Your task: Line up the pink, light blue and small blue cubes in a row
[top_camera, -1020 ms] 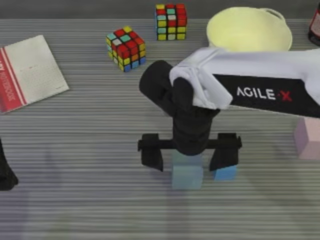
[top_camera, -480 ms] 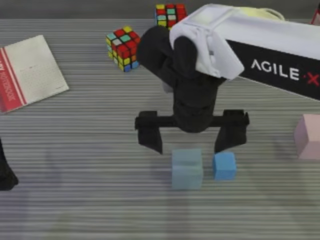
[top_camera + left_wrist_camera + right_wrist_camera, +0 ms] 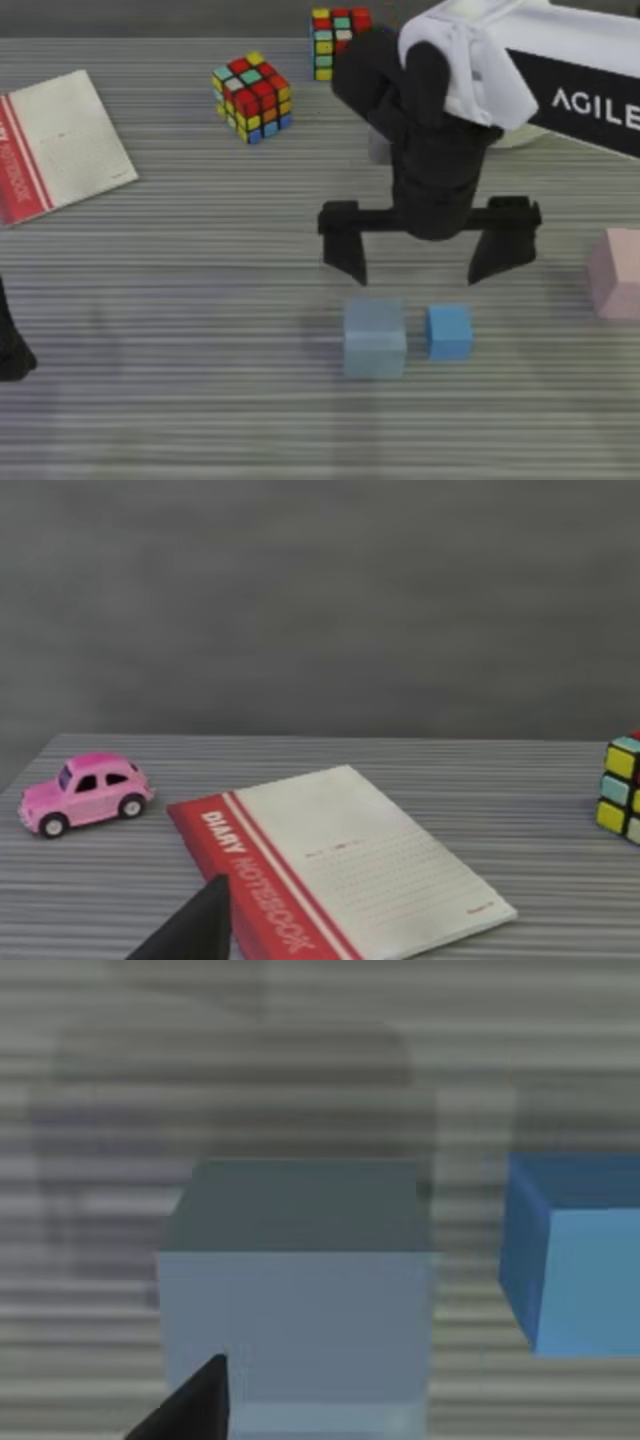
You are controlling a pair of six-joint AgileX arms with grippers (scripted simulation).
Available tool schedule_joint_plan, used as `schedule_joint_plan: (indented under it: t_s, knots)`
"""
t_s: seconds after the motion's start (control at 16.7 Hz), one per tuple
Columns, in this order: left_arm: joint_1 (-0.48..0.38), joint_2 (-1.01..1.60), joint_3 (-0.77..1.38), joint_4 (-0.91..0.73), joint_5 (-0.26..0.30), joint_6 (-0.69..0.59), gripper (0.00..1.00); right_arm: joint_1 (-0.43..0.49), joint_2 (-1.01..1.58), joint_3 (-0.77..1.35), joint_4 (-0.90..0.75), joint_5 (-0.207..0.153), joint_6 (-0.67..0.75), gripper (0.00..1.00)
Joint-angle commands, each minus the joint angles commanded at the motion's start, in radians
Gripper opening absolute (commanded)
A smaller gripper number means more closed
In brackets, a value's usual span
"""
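- The light blue cube (image 3: 374,339) looks matt and smooth, like plain plastic; so does the small blue cube (image 3: 449,331).
- The pink cube (image 3: 613,272) is matt too.
- The table (image 3: 180,300) has a finely ribbed grey surface.
- Both puzzle cubes (image 3: 252,96) carry glossy coloured stickers.
- The diary notebook (image 3: 335,865) has a paper cover.
- The pink toy car (image 3: 84,791) shines like plastic.
- The right gripper (image 3: 428,253) is matt black.

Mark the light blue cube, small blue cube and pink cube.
light blue cube (image 3: 375,338), top view, top face.
small blue cube (image 3: 449,331), top view, top face.
pink cube (image 3: 614,271), top view, visible face at the table's right edge.
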Motion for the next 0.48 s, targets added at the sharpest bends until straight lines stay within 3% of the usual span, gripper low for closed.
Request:
schedule_joint_plan:
  t_s: [0.48]
  knots:
    - [0.000,0.000,0.000,0.000,0.000,0.000,1.00,-0.500,-0.119,-0.183,0.050,-0.010,-0.442,1.00]
